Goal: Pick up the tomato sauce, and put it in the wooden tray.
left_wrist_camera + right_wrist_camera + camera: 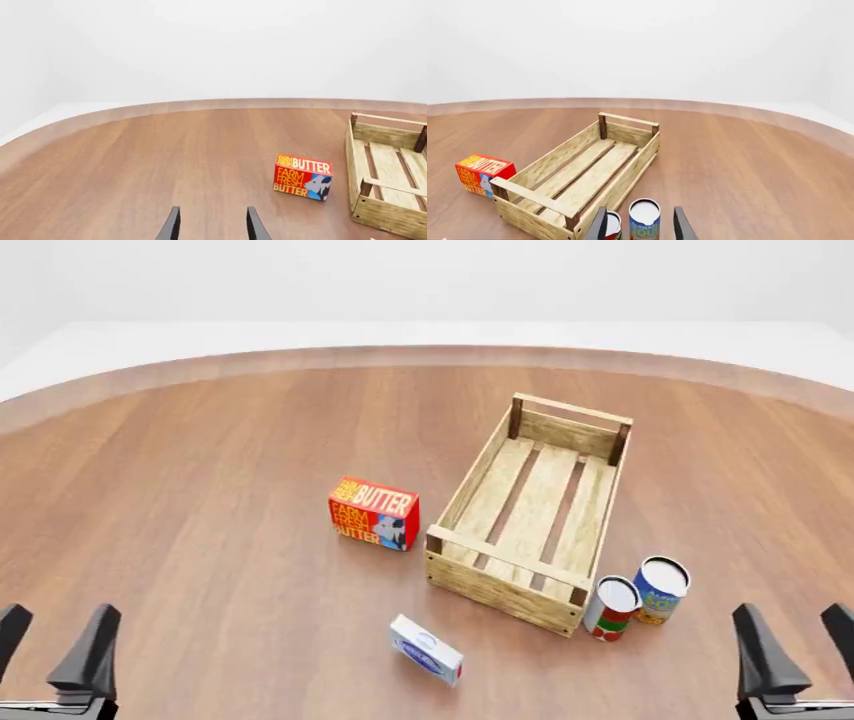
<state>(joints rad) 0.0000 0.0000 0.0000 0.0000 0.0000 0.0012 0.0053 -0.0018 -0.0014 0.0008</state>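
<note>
Standing upright, slim cylindrical tomato sauce [613,608], beside slatted wooden tray [470,480]

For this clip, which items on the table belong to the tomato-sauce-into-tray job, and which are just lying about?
Part of the job:
- tomato sauce, upright at the tray's near right corner
- wooden tray, nothing in it
- right gripper, the nearer one, open

Just lying about:
- blue-and-orange can, beside the tomato sauce
- butter box, left of the tray
- small white-and-blue box, near the front edge
</note>
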